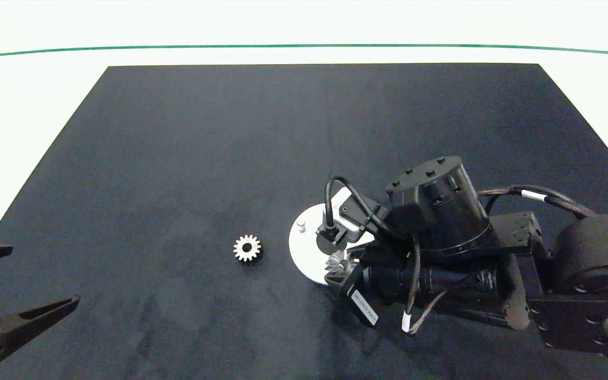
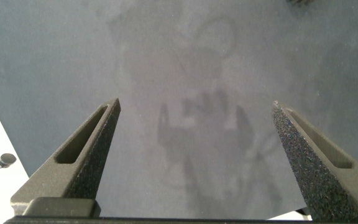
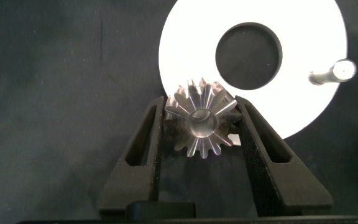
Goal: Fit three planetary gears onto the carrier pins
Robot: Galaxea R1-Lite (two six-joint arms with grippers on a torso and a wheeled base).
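Silver gear [image 3: 201, 121] in right tool [image 3: 201, 124] at disc [image 3: 185, 43] edge

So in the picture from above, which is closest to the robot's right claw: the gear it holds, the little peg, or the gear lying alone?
From the right gripper, seen from above:
1. Held gear: between the fingers, at the white disc's near edge.
2. Peg: on the disc's far-left part.
3. Loose gear: on the black mat, left of the disc.

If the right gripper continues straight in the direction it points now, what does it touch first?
Probably the white disc: the right gripper, shut on a gear, points at the disc's near edge beside the centre hole. How far above it is unclear.
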